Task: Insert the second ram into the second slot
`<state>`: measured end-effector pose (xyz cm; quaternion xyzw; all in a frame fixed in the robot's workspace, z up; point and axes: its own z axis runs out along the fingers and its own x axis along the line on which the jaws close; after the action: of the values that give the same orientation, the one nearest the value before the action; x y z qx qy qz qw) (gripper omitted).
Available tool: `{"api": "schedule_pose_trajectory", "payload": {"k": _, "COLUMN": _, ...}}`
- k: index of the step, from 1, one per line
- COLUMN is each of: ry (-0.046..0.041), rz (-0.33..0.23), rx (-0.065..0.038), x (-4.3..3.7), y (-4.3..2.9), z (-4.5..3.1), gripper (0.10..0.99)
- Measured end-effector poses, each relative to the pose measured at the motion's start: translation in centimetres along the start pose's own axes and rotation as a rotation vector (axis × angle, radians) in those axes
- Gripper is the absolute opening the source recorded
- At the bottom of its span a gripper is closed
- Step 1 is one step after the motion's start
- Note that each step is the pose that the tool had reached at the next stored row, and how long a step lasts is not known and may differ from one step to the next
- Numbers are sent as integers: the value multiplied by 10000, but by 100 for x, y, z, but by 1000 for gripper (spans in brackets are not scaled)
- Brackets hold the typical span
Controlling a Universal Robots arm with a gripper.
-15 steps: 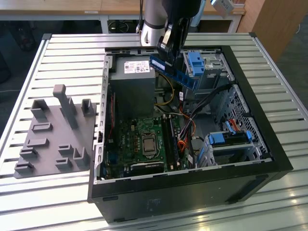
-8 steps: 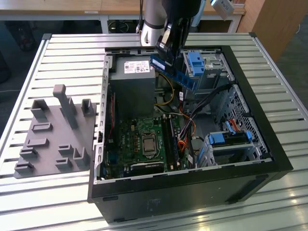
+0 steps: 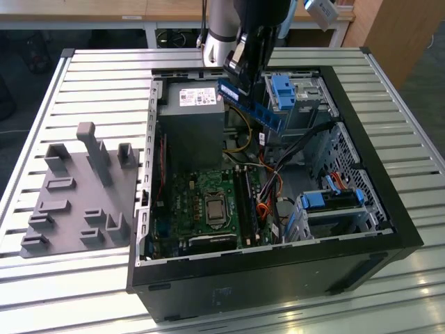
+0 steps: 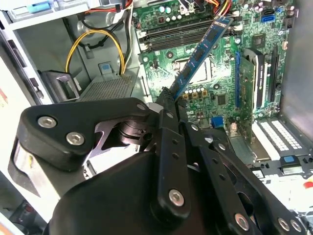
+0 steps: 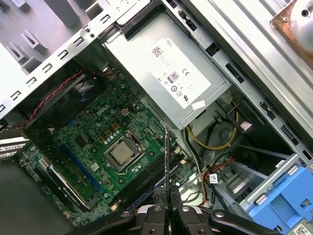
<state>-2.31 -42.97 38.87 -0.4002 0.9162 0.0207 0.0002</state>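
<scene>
Jaws tight on second ram, long axis aslant, free end twd mobo.

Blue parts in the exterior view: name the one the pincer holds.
The thin, dark-blue ram stick, tilted in the air above the open case. The two chunky light-blue clips sit fixed inside the case.

Your pincer looks like matt black metal, dotted with bright steel screws. The ram is a glossy blue board. The case is matt black outside and bare grey sheet metal inside. The bench is ribbed, satin metal.
</scene>
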Motion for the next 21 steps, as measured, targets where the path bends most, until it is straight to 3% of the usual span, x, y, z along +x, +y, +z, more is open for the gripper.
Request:
{"api": "schedule_pose_trajectory", "payload": {"k": 12, "ry": -19, "rz": 505, "rx": 9, "x": 0, "y": 0, "z": 0, "gripper": 137}}
{"api": "schedule_pose_trajectory", "payload": {"k": 21, "ry": -45, "rz": 1181, "rx": 20, "x": 0, "y": 0, "z": 1, "gripper": 137}}
